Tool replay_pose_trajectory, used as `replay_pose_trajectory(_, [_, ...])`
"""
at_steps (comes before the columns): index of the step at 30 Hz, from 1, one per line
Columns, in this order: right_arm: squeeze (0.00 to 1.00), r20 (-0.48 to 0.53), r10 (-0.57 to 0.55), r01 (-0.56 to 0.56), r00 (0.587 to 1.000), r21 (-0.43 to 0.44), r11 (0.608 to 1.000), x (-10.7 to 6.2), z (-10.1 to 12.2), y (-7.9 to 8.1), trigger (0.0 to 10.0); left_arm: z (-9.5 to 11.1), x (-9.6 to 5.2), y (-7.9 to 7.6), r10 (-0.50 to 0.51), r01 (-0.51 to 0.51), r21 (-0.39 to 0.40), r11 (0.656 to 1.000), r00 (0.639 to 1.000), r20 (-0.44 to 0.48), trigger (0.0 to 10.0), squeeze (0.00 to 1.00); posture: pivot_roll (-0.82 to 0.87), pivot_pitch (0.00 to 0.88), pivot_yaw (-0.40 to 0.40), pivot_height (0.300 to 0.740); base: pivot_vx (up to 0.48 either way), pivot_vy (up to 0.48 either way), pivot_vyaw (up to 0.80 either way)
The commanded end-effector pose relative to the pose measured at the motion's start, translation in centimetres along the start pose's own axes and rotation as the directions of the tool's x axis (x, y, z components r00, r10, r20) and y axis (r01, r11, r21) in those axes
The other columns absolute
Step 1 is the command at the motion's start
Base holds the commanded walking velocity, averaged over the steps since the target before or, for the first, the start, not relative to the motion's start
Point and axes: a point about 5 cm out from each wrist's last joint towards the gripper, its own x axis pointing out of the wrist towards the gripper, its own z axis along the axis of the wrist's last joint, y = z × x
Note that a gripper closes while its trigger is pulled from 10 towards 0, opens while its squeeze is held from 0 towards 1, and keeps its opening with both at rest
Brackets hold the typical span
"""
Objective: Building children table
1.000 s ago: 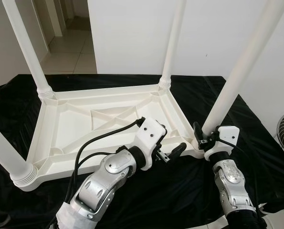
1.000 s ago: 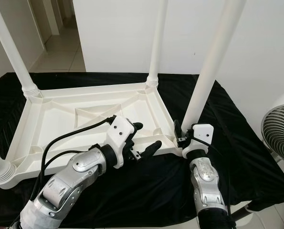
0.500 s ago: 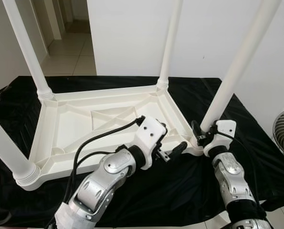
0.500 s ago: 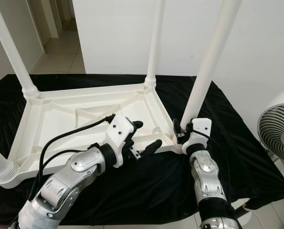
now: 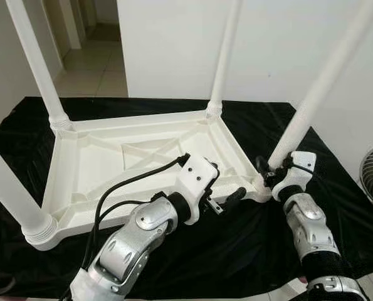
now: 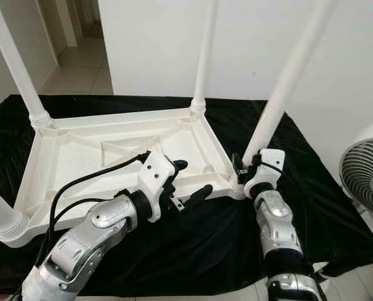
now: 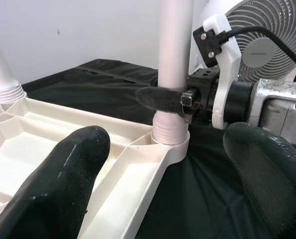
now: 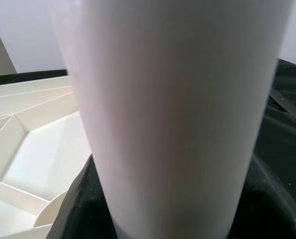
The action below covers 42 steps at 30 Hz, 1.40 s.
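While clamped by right pincer [image 5: 269,174], table leg [image 5: 324,78] between its fingers.

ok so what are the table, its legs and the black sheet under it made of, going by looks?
Table: looks like moulded white plastic, semi-gloss; the underside shows cast ribs and round leg sockets.
Legs: smooth white tubes, likely the same plastic, with ribbed collars at the base.
Sheet: thin black film or slick fabric, probably plastic; it wrinkles and catches glossy highlights.
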Motion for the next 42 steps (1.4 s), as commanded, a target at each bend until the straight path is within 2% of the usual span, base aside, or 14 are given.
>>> replay_pose_trajectory(1, [0.00,-0.424,-0.045,0.088,0.904,0.082,0.993,-3.5,-8.4,-0.8,10.0,-0.1,-0.1,-0.5,-0.048,0.048,-0.012,0.999,0.999,-0.009,10.0,0.00,0.02,0.082,0.023,0.740,0.000,0.000,0.00])
replay_pose_trajectory(14, [0.00,-0.414,-0.042,0.073,0.909,0.059,0.996,-2.9,-7.6,-1.3,10.0,-0.1,-0.1,-0.7,-0.047,0.047,-0.014,0.999,0.999,-0.009,10.0,0.00,0.02,0.080,0.011,0.740,0.000,0.000,0.00])
replay_pose_trajectory(17, [0.00,-0.365,-0.055,0.081,0.930,0.056,0.995,-2.9,-7.3,-0.5,10.0,-0.1,-0.1,-0.6,-0.041,0.041,-0.013,0.999,0.999,-0.009,10.0,0.00,0.02,0.084,0.008,0.740,0.000,0.000,0.00])
replay_pose_trajectory(19, [0.00,-0.284,-0.096,0.116,0.954,0.055,0.992,-2.8,-6.5,0.4,10.0,-0.1,-0.2,-0.6,-0.034,0.034,-0.016,0.999,0.999,-0.008,10.0,0.00,0.02,0.087,0.006,0.740,0.000,0.000,0.00])
replay_pose_trajectory(22, [0.00,-0.234,-0.149,0.168,0.961,0.067,0.983,-2.7,-6.0,1.1,10.0,-0.1,-0.2,-0.6,-0.030,0.030,-0.018,0.999,1.000,-0.008,10.0,0.00,0.02,0.090,0.004,0.740,0.000,0.000,0.00])
replay_pose_trajectory(25, [0.00,-0.234,-0.149,0.168,0.961,0.067,0.983,-2.7,-6.0,1.1,10.0,-0.1,-0.2,-0.6,-0.030,0.030,-0.018,0.999,1.000,-0.008,10.0,0.00,0.02,0.090,0.004,0.740,0.000,0.000,0.00])
replay_pose_trajectory(26, [0.00,-0.225,-0.191,0.212,0.955,0.074,0.974,-2.6,-5.8,1.4,10.0,-0.1,-0.1,-0.6,-0.030,0.030,-0.019,0.999,1.000,-0.007,10.0,0.00,0.02,0.091,0.002,0.740,0.000,0.000,0.00])
replay_pose_trajectory(28, [0.00,-0.192,-0.321,0.342,0.927,0.085,0.936,-2.6,-5.2,3.4,10.0,-0.1,0.0,-0.6,-0.029,0.029,-0.019,0.999,1.000,-0.006,10.0,0.00,0.02,0.091,-0.012,0.740,0.000,0.000,0.00])
replay_pose_trajectory(31, [0.00,-0.192,-0.321,0.342,0.927,0.085,0.936,-2.6,-5.2,3.4,10.0,-0.1,0.0,-0.6,-0.029,0.029,-0.019,0.999,1.000,-0.006,10.0,0.00,0.02,0.091,-0.012,0.740,0.000,0.000,0.00])
replay_pose_trajectory(33, [0.00,-0.166,-0.397,0.415,0.903,0.098,0.904,-2.9,-4.6,5.1,10.0,-0.1,0.1,-0.6,-0.027,0.026,-0.017,0.999,1.000,-0.004,10.0,0.00,0.03,0.091,-0.024,0.740,0.000,0.000,0.00])
replay_pose_trajectory(35, [0.00,-0.168,-0.419,0.440,0.892,0.118,0.890,-2.9,-4.4,5.6,10.0,-0.1,0.2,-0.6,-0.023,0.023,-0.018,1.000,1.000,-0.001,10.0,0.00,0.02,0.090,-0.032,0.740,0.000,0.000,0.00])
replay_pose_trajectory(40, [0.00,-0.155,-0.420,0.440,0.894,0.126,0.889,-3.0,-4.0,6.0,10.0,-0.1,0.3,-0.6,-0.017,0.017,-0.023,1.000,1.000,0.003,10.0,0.00,0.02,0.090,-0.035,0.740,0.000,0.000,0.00])
replay_pose_trajectory(41, [0.69,-0.132,-0.394,0.408,0.910,0.111,0.906,-3.0,-3.8,6.1,10.0,-0.1,0.3,-0.7,-0.014,0.014,-0.026,1.000,1.000,0.006,10.0,0.00,0.02,0.089,-0.038,0.740,0.000,0.000,0.00])
replay_pose_trajectory(42, [0.69,-0.132,-0.394,0.408,0.910,0.111,0.906,-3.0,-3.8,6.1,10.0,-0.1,0.3,-0.7,-0.014,0.014,-0.026,1.000,1.000,0.006,10.0,0.00,0.02,0.089,-0.038,0.740,0.000,0.000,0.00])
